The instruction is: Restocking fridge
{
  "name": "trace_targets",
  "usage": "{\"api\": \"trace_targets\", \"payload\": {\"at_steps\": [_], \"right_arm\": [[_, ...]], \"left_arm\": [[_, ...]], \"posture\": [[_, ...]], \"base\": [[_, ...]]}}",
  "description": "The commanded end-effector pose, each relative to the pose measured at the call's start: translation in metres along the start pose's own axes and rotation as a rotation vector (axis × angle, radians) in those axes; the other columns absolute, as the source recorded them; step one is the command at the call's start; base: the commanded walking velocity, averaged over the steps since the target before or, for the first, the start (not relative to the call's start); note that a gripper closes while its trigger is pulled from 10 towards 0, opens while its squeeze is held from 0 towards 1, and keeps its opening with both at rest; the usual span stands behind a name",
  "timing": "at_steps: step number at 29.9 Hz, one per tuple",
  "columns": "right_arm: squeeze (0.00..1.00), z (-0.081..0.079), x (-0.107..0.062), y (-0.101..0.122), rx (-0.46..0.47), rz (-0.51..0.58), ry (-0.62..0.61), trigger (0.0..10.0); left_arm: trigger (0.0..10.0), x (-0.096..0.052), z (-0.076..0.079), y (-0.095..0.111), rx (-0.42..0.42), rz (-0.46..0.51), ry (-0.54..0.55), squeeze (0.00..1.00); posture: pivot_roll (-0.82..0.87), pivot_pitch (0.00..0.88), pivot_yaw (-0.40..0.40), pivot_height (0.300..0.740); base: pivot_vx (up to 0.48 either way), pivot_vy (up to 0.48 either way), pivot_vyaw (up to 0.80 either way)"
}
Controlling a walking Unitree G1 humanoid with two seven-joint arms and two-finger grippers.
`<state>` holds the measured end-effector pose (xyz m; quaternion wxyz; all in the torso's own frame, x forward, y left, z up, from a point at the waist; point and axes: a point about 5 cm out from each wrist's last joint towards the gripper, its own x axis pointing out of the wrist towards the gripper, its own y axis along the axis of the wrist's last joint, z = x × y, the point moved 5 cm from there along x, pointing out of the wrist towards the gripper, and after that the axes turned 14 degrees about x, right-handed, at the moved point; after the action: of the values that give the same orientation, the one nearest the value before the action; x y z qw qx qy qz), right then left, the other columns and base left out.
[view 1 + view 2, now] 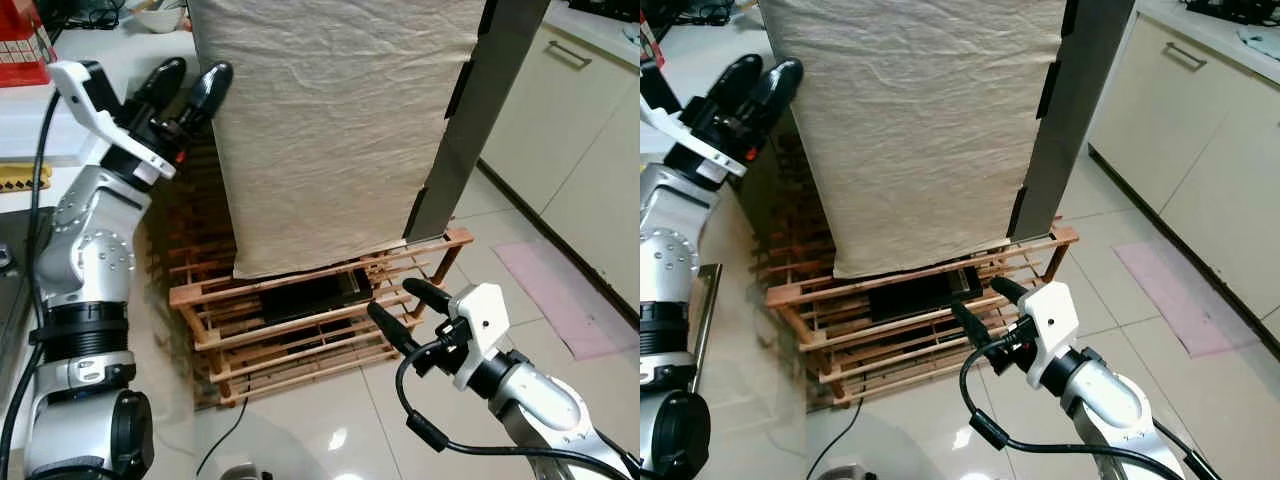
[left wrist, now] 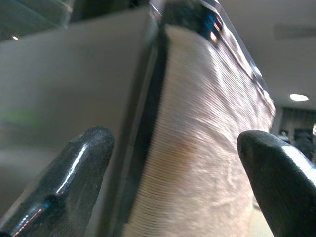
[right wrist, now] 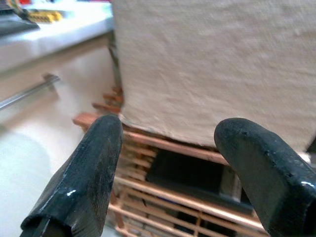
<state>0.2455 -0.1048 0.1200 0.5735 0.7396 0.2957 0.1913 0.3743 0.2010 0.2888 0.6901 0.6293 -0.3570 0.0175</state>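
Stood before a fridge (image 1: 480, 110) whose front was draped in a beige cloth (image 1: 330, 130), raised off the glossy tiled floor (image 1: 330, 430) on a slatted wooden pallet (image 1: 300, 320), with a dark flat box (image 1: 310, 295) tucked among the slats under the cloth's hem. Held the left gripper (image 1: 185, 85) high at 10 o'clock, fingers (image 2: 74, 168) released and spread, straddling the fridge's near corner where dark side panel met cloth, without a clear sign of touching. Kept the right gripper (image 1: 408, 310) low at 5 o'clock, fingers (image 3: 94, 168) likewise parted and grasping nothing, just short of the pallet's front corner, aimed at the cloth's lower edge. Faced a dark grey fridge edge strip at 1 o'clock, cream cabinets (image 1: 570, 130) at 2 o'clock, a pink mat (image 1: 560, 300) on the floor at 3 o'clock, and a white table (image 1: 60, 100) at 10 o'clock carrying a red basket (image 1: 20, 45) and a bowl (image 1: 160, 15). Trailed a black cable (image 1: 225, 440) across the floor at 6 o'clock.
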Motion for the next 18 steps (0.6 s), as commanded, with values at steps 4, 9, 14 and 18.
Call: {"api": "trace_targets", "payload": {"at_steps": [4,9,14,18], "right_arm": [[0.0,-0.011,0.002,0.014,-0.003,0.028,0.065,10.0],[0.0,-0.019,0.009,0.022,-0.033,0.028,0.122,10.0],[0.0,-0.017,0.016,0.026,-0.083,0.043,0.115,10.0],[0.0,-0.006,0.017,0.035,-0.111,0.077,0.048,10.0]], "left_arm": [[10.0,-0.01,-0.013,0.007,0.044,-0.003,0.024,0.0],[10.0,-0.011,0.001,-0.015,0.059,-0.115,-0.097,0.0],[10.0,-0.004,-0.005,-0.03,0.109,-0.167,-0.062,0.0],[10.0,0.001,-0.006,-0.035,0.121,-0.186,-0.068,0.0]], "posture": [[0.01,0.0,-0.026,0.74],[0.02,0.0,-0.032,0.74],[0.0,0.0,-0.024,0.74],[0.0,0.0,-0.021,0.74]], "base": [[0.0,0.0,0.0],[0.0,0.0,0.0],[0.0,0.0,0.0],[0.0,0.0,0.0]]}}
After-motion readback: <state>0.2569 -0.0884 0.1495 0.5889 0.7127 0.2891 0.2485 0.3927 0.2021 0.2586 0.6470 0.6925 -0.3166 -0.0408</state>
